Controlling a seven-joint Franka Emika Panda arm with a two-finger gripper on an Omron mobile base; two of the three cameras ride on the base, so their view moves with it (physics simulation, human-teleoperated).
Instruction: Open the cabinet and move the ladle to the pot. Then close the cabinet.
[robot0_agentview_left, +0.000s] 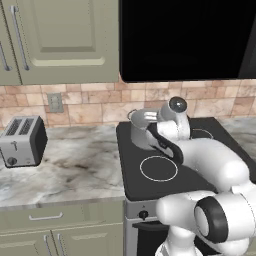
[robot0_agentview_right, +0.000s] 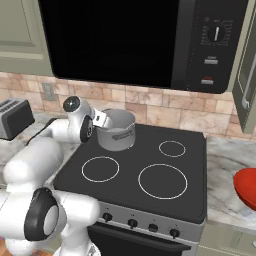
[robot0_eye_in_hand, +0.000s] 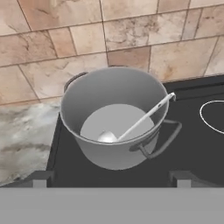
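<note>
Gripper (robot0_eye_in_hand: 112, 178) was spread wide and empty, both finger tips (robot0_eye_in_hand: 40, 178) well apart at the bottom of the hand view, clear of the pot (robot0_eye_in_hand: 114, 114) and hovering just in front of it. Pot sat on the stove (robot0_agentview_right: 150, 165) at its back-left corner, over the rear-left burner, close to the tiled backsplash (robot0_eye_in_hand: 87, 48). Ladle (robot0_eye_in_hand: 138, 122) was inside the pot: bowl end down on the pot floor, thin handle leaning up against the rim on the side nearest the stove centre, tip poking just past the rim. Pot had loop handles on opposite sides; one pointed toward the camera side, one toward the wall. From the right base view the hand (robot0_agentview_right: 100, 119) was next to the pot's (robot0_agentview_right: 117, 130) left side, arm folded low over the stove's left edge. Cabinet (robot0_agentview_left: 65, 40) hung above the worktop (robot0_agentview_left: 75, 165) left of the stove; the doors there looked flush, the one right of the microwave stood open, bar handle (robot0_agentview_left: 19, 37) vertical. Toaster (robot0_agentview_left: 22, 141) stood at the worktop's left end near the wall. Red bowl (robot0_agentview_right: 247, 186) sat on the counter right of the stove. Microwave (robot0_agentview_right: 150, 40) hung over the stove.
</note>
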